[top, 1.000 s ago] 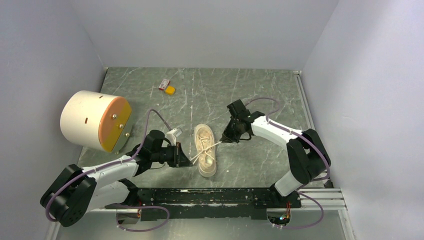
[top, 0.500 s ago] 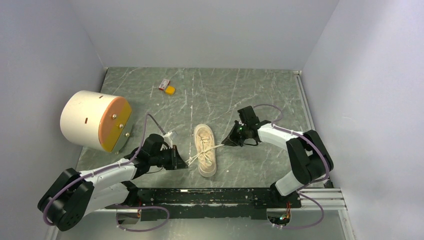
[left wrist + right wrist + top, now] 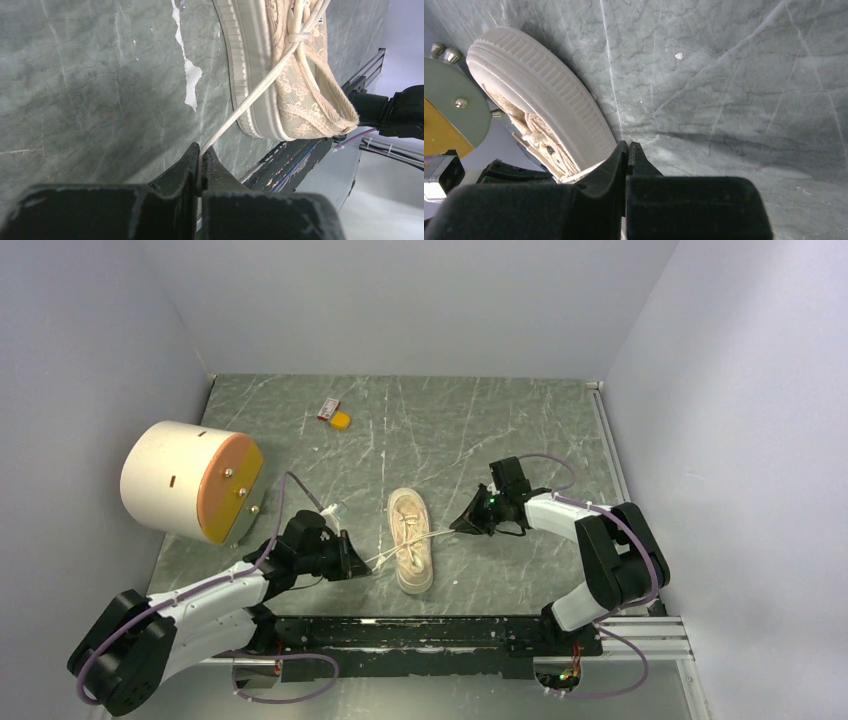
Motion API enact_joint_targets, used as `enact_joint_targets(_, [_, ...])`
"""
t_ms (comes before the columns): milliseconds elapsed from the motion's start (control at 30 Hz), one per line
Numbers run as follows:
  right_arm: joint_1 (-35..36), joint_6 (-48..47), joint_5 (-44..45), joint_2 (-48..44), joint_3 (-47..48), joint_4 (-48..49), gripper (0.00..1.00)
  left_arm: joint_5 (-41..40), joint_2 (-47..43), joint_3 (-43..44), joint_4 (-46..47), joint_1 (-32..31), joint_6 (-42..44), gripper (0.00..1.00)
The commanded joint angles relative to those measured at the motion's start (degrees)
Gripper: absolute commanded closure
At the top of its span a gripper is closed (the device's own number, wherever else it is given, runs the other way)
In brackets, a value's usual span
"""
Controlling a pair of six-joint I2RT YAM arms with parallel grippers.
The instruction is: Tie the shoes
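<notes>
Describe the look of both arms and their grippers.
The left arm and right arm match: white shells, black joints, a looping lilac cable along each. The left gripper and right gripper are black and tapering. A green light glows by the right wrist.

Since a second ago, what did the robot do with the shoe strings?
Both arms pulled outward from the shoe. The left pincer slid left and back toward its base, and the right pincer moved a little to the right. Each stayed shut on one of the laces; nothing was let go. The shoe and the big cylinder stayed where they were.
</notes>
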Motion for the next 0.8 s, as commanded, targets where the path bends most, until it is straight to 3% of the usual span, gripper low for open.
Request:
enact_joint_targets(0, [-2.6, -2.9, 6.3, 0.2, -1.6, 1.7, 1.00, -4.0, -0.9, -2.7, -12.0, -0.1, -0.4, 0.95])
enact_joint_targets(267, [-4.2, -3.7, 5.9, 1.1, -3.5, 3.3, 1.00, -7.6, -4.8, -4.4, -15.1, 0.0, -2.6, 0.95])
enact_joint_targets(500, [-2.4, -8.0, 0.7, -2.5, -0.5, 3.6, 0.99, -2.9, -4.7, -0.9, -8.1, 0.0, 2.0, 0.95])
enact_joint_targets(533, [-1.5, -9.4, 0.3, -3.0, 0.8, 2.4, 0.90, -3.4, -4.2, 0.8, -8.9, 0.0, 2.7, 0.91])
enact_joint_targets(600, [0.5, -12.1, -0.3, -4.2, 3.2, 0.1, 0.67, -3.6, -3.1, 4.8, -10.3, 0.0, 5.4, 0.65])
enact_joint_targets(767, [2.7, -21.2, 1.2, -6.9, 11.6, -12.3, 0.23, -9.3, -4.2, 16.9, -19.6, -0.1, 12.6, 0.39])
